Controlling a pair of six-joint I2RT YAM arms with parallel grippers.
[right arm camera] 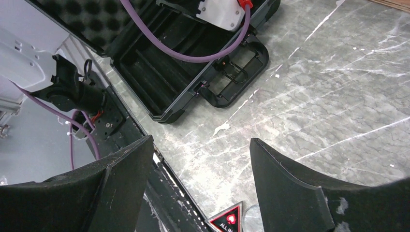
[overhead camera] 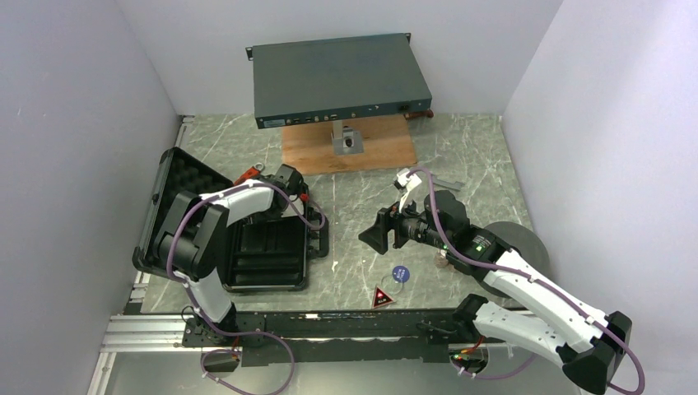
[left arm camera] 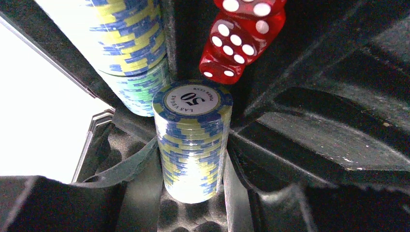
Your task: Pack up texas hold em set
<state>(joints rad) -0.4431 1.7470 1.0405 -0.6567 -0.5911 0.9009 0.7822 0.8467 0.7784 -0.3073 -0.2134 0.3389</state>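
From above, the open case [overhead camera: 267, 255] is lying at the left of the worktop [overhead camera: 461, 164] with the left arm [overhead camera: 239, 202] leaning into it. The right fingers [overhead camera: 374, 237] are hanging spread and empty near the blue disc [overhead camera: 400, 273] and the red triangle marker [overhead camera: 383, 297], which are both lying outside the case, so a careless sweep there is risking knocking them toward the near edge. In the left wrist view, the left fingers [left arm camera: 130, 183] are clamping a chip stack [left arm camera: 192, 140] from both sides, just beside a second stack [left arm camera: 130, 53] and the red dice [left arm camera: 237, 43]. If the held column is going in tilted or clipping its neighbour, chips are likely sliding apart and spilling, or nudging the dice. In the right wrist view, the right fingers are standing wide apart over bare worktop, with the marker showing just below them. Marker and disc are lying flat, so a pinch is likely skidding off them, and the left arm's purple cable [right arm camera: 193, 53] is crossing the case, inviting a snag.
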